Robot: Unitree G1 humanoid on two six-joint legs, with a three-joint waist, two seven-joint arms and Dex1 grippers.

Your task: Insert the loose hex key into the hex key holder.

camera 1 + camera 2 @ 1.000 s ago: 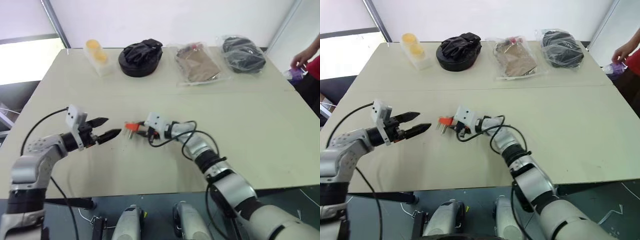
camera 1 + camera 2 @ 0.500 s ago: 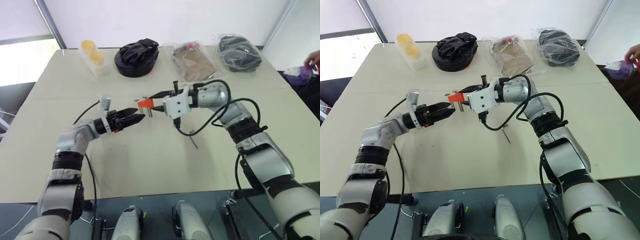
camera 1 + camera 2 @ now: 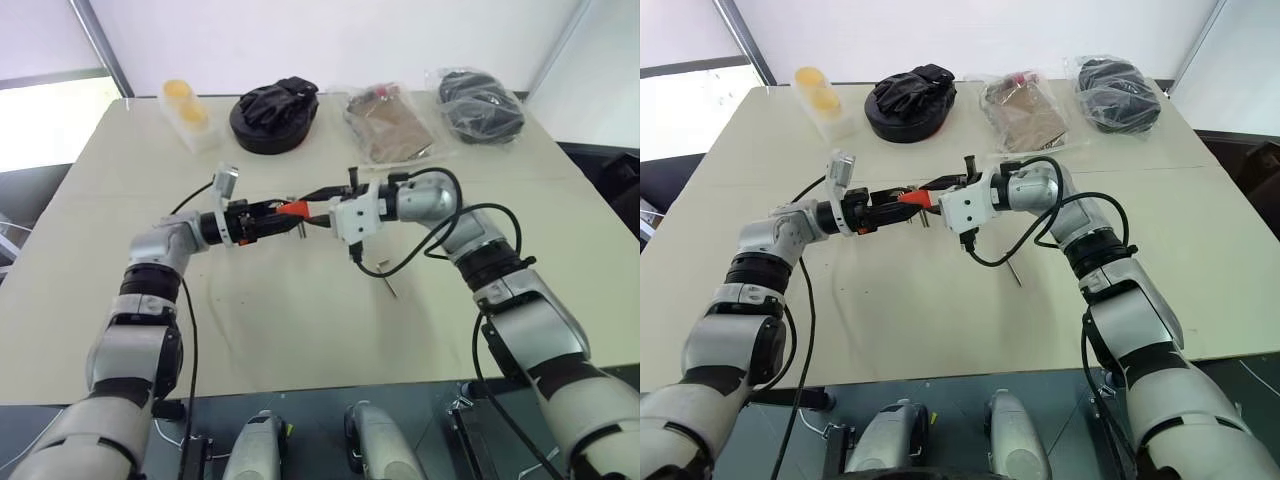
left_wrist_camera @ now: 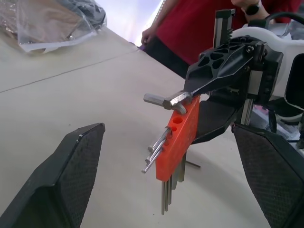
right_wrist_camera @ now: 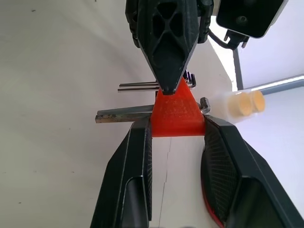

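Matt orange plastic holder (image 4: pixel 178 142), metal keys

Orange hex key holder (image 4: pixel 178 137) between spread left fingers (image 4: pixel 66 180).

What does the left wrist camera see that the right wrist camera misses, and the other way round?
Left wrist view: a person in a red shirt, a clear bag, empty round holes in the hex key holder, and the left tool open wide. Right wrist view: a clear box of yellow rounds, and the right tool clamped on the holder's sides. Shared: the hex key holder with its grey keys, and the table.
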